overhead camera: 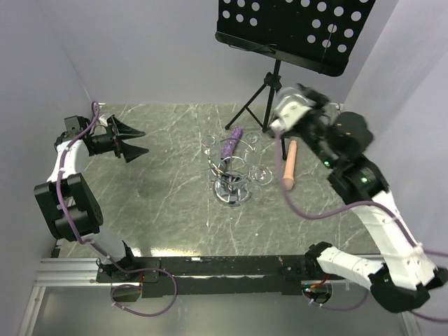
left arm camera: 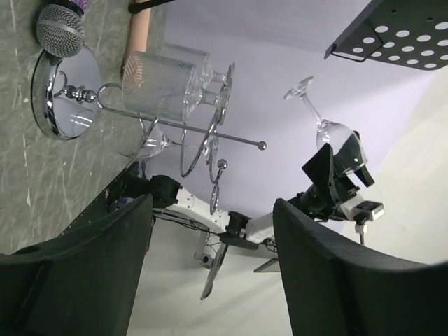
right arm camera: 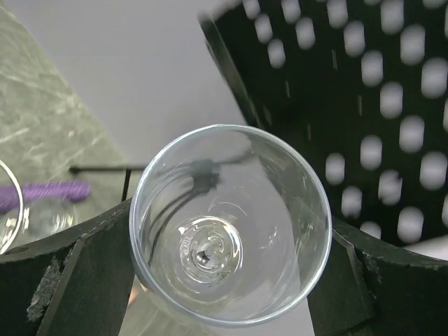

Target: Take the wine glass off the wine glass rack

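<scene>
Clear thin-walled wine glass [right arm camera: 231, 224] pinched across bowl by right gripper [right arm camera: 225, 276], aloft, apart from shiny chrome wire wine glass rack [overhead camera: 233, 190]. Judged light, slick, brittle: gentle squeeze only. Left gripper [overhead camera: 138, 141] spread, empty.

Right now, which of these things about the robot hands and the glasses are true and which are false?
1. The right hand holds a wine glass. True.
2. The left hand is shut on a glass. False: it is open and holds nothing.
3. The wine glass rack is empty. False: other glasses hang on it.
4. A purple microphone lies by the rack. True.
5. The music stand is white. False: it is black.
</scene>
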You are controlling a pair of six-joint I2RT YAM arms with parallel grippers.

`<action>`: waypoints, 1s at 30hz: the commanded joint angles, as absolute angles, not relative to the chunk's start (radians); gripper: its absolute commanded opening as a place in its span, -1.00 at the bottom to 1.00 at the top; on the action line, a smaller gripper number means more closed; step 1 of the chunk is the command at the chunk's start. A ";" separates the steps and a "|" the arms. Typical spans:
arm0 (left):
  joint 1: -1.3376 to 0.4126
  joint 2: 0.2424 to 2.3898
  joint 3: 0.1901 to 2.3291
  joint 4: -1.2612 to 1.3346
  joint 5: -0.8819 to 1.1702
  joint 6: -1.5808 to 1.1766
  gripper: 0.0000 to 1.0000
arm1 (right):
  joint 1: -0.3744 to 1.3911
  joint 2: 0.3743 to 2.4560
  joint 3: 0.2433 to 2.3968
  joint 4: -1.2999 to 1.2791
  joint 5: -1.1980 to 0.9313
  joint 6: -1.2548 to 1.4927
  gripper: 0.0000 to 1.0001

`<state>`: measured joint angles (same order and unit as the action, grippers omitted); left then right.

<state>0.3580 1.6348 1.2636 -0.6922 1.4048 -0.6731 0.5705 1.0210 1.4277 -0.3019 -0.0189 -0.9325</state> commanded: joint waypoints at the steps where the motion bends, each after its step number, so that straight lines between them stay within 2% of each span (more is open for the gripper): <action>1: 0.365 1.634 1.304 -0.713 1.379 -0.634 0.46 | 0.445 0.950 1.396 -0.445 -0.046 -0.614 0.15; 6: 0.365 1.631 1.296 -0.733 1.376 -0.611 0.44 | 0.264 0.891 1.201 -0.397 -0.115 -0.456 0.14; 12: 0.365 1.617 1.284 -0.752 1.374 -0.578 0.41 | -0.032 0.926 1.086 -0.276 -0.282 -0.273 0.11; 17: 0.367 1.614 1.308 -0.817 1.324 -0.474 0.41 | -0.159 0.989 1.005 -0.126 -0.350 -0.221 0.09; 22: 0.374 1.615 1.359 -0.960 1.188 -0.290 0.46 | -0.235 1.075 0.939 0.056 -0.396 -0.196 0.09; 30: 0.376 1.585 1.416 -1.069 0.830 -0.104 0.54 | -0.324 1.284 0.945 0.308 -0.396 -0.189 0.08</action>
